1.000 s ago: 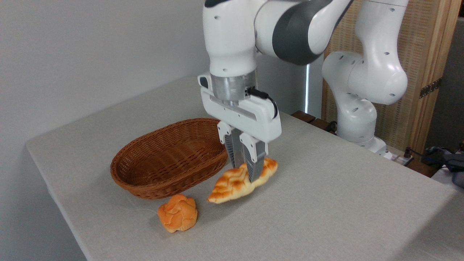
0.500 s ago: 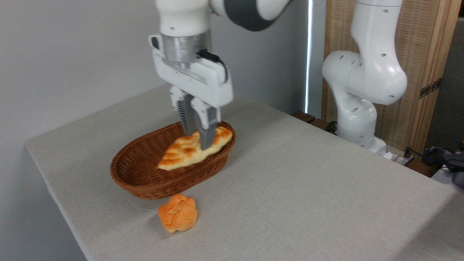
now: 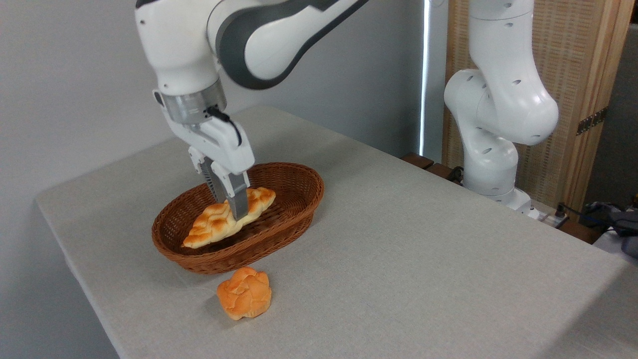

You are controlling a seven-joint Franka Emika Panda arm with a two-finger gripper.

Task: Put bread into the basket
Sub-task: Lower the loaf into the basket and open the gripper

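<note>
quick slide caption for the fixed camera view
Gripper holds the braided bread low inside the wicker basket; a round orange bun sits outside.

No legible text, labels, brand marks, numbers or signs anywhere in the camera view. Checked the white arm [image 3: 249, 40], the basket [image 3: 294, 199], the bread [image 3: 219, 224], the bench [image 3: 423, 259] and the wooden panel [image 3: 588, 75] behind: all unmarked at this resolution
</note>
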